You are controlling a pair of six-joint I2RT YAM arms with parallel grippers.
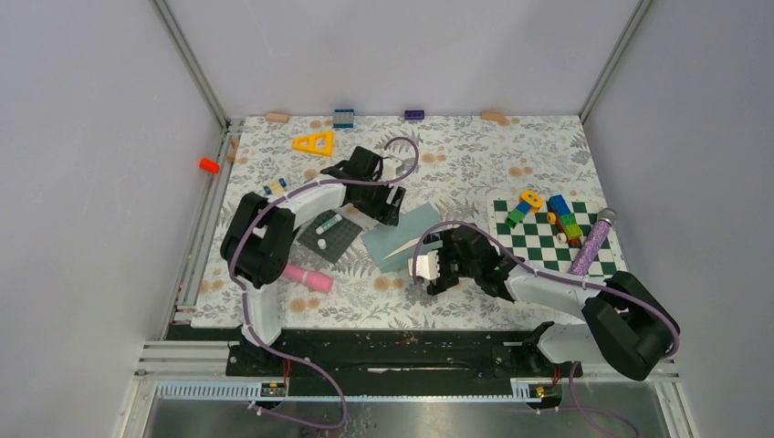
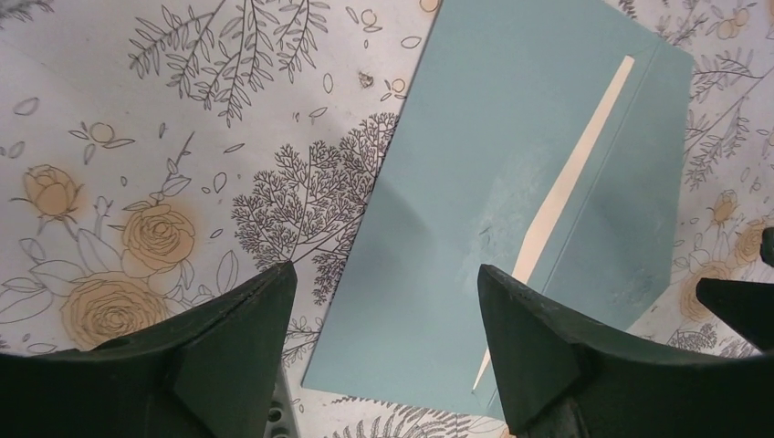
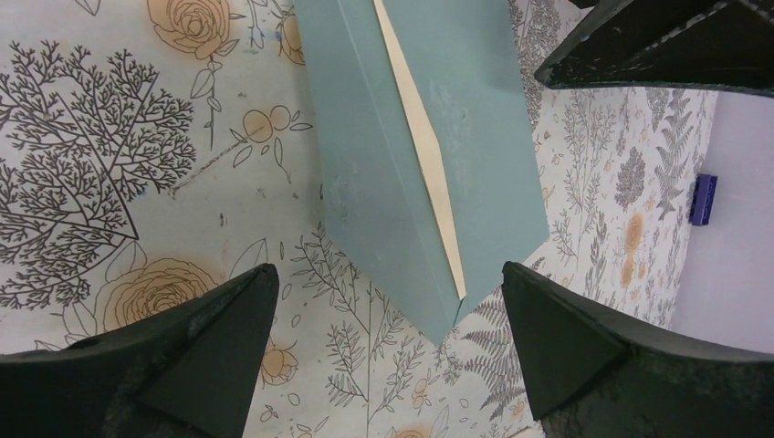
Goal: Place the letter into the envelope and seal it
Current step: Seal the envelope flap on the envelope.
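The teal-grey envelope (image 1: 402, 235) lies flat on the floral cloth mid-table, its flap open. The letter (image 2: 570, 182) shows only as a narrow cream sliver along the flap's edge (image 3: 424, 155); the rest of it is hidden. My left gripper (image 1: 383, 212) hovers over the envelope's far-left end (image 2: 456, 210). It is open (image 2: 386, 267), with its jaws straddling one corner and nothing pinched. My right gripper (image 1: 438, 265) is at the envelope's near-right end. It is wide open (image 3: 391, 266) above the pointed corner of the envelope (image 3: 383, 137), holding nothing.
A dark grey mat (image 1: 330, 235) lies left of the envelope, with a pink cylinder (image 1: 306, 276) below it. To the right, a checkered mat (image 1: 548, 251) carries coloured bricks and a purple stick (image 1: 593, 242). A yellow triangle (image 1: 313, 142) and small blocks lie near the back edge.
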